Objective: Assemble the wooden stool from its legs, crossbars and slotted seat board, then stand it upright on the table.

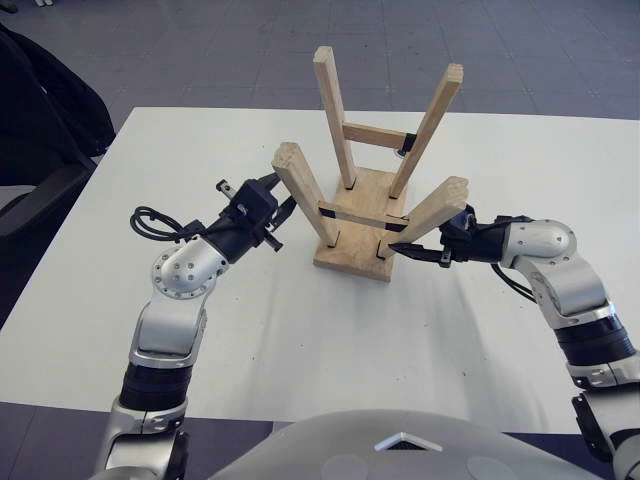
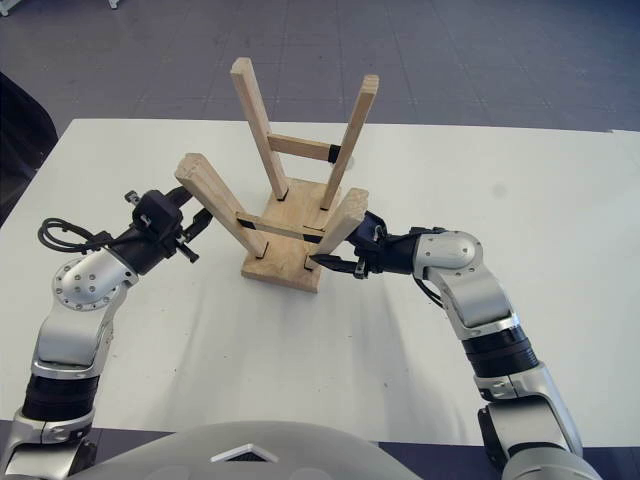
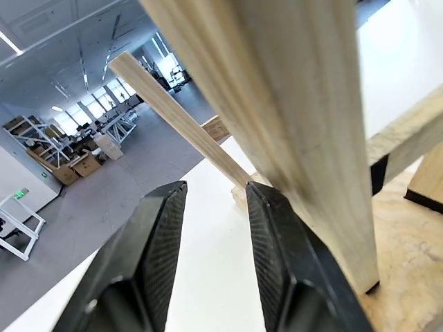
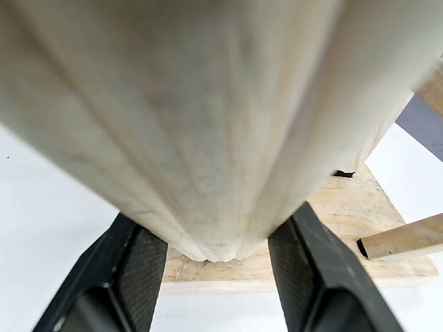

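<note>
The wooden stool stands upside down mid-table, with its seat board flat on the table and its legs pointing up. Crossbars join the legs in pairs. My left gripper is open just left of the near left leg. In the left wrist view that leg lies outside the fingers, not between them. My right gripper is shut on the near right leg close to the seat board. The right wrist view shows that leg clamped between both fingers.
The white table has free room in front of the stool and to both sides. A black cable loops from my left forearm. A dark chair stands off the table's left edge. Grey floor lies beyond the far edge.
</note>
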Controlling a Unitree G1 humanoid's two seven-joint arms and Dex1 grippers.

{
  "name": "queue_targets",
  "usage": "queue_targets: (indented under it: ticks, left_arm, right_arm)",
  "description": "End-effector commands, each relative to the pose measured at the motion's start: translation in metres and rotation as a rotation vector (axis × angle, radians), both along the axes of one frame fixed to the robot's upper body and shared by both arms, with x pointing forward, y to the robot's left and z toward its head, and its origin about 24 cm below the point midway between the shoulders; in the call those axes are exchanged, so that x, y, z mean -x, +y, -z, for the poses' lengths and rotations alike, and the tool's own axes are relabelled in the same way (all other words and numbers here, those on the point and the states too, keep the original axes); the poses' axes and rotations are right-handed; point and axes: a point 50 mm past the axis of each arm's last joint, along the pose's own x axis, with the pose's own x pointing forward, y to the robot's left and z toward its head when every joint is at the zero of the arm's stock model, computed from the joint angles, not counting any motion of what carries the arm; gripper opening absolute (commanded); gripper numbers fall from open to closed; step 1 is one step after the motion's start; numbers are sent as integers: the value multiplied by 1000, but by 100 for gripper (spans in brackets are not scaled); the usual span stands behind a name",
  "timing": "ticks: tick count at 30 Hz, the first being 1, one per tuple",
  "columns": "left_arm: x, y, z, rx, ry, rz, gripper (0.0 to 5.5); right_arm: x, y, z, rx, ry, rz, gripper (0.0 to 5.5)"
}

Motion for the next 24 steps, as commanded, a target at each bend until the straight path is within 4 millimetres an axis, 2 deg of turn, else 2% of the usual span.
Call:
queue_targets:
  ticks: [1,2,6,8,10,13,18,24]
  left_arm:
    - [14,-27,14,-19,58,189,161]
    - [10,-14,21,-32,83,130,161]
    - [-3,55,52,-42,181,-235,161]
    - [-3,70,60,-34,201,-306,161]
    - [-3,68,67,-48,224,-313,161]
    - [-4,55,73,-47,244,-296,161]
    - [-4,34,72,-8,246,-249,161]
    - [-3,31,74,-10,256,-243,161]
  right_arm:
    - [12,5,37,80,174,19,202]
    - [12,5,37,79,175,20,202]
    - [12,5,39,85,179,20,202]
    - [11,5,38,87,173,23,202]
    - [7,6,37,89,153,32,202]
    - [-1,10,32,76,92,42,202]
    - [-5,20,7,-59,29,-15,202]
    - [-6,25,5,-59,22,-21,202]
